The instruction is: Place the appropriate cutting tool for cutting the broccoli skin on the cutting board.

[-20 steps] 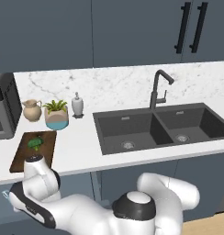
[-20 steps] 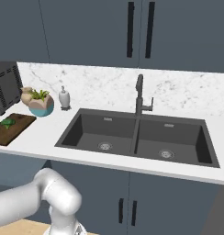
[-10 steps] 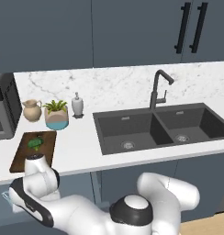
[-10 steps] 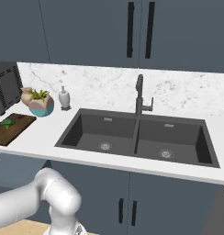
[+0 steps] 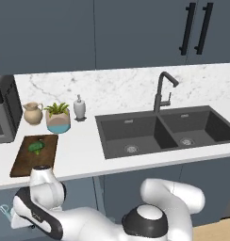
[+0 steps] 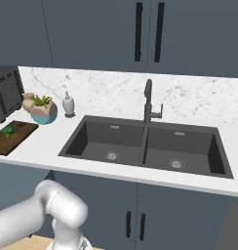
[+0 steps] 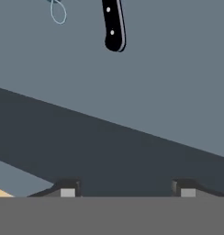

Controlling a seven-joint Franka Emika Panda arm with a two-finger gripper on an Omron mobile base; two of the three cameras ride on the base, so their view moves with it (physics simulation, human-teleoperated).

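The knife (image 7: 114,25) has a smooth black handle at 12 o'clock, well apart from the pincer (image 7: 124,188), whose fingers stand wide, holding nothing. Bumpy green broccoli (image 5: 36,147) sits on the brown wooden board (image 5: 27,162).

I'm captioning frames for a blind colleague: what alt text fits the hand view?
A black knife handle with two pale rivets reaches down from the top edge over a flat grey surface, with a thin light-blue loop to its left. The gripper shows spread dark fingertips at the bottom, holding nothing.
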